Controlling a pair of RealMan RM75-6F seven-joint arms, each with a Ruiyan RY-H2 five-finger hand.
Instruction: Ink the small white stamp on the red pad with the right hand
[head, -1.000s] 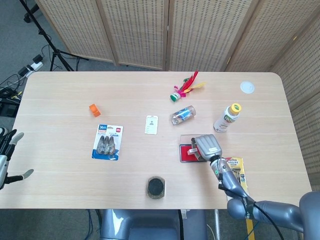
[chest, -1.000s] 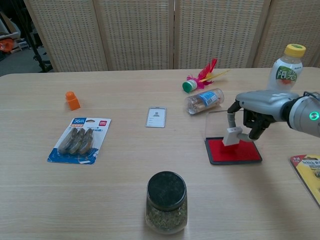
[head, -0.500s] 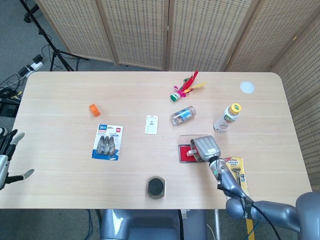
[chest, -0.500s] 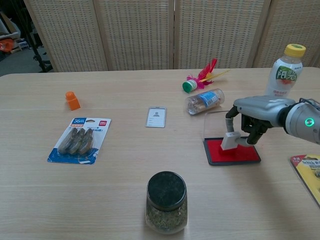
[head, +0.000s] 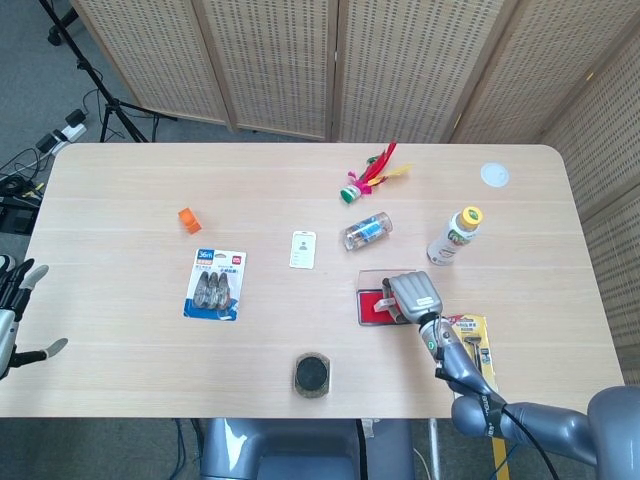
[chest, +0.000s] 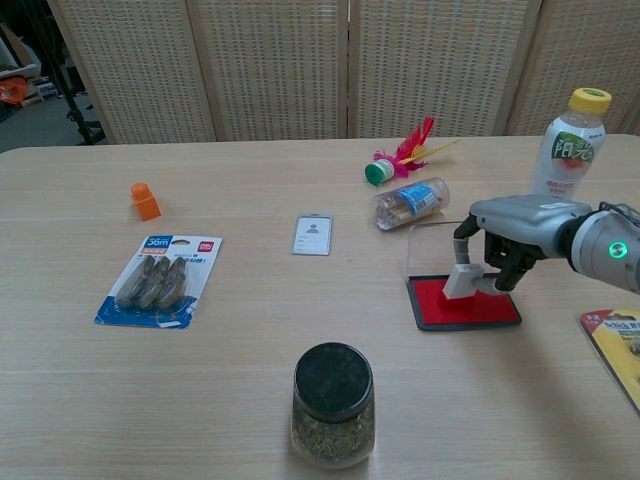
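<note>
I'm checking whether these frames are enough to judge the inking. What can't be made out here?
- Head view: the right hand covers much of the red pad.
- Chest view: whether the small white stamp presses on the red pad; its underside is hidden.
- Head view: the left hand is cut off by the left edge; the chest view lacks it.
- Chest view: the yellow package is cut off by the right edge.

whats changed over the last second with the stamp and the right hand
The right hand, holding the small white stamp, came down: a second ago the stamp hung just above the red pad, and now its base looks pressed onto the red surface. The pad itself also sits slightly further left in the chest view. The left hand, the jar and the bottle stayed where they were.
</note>
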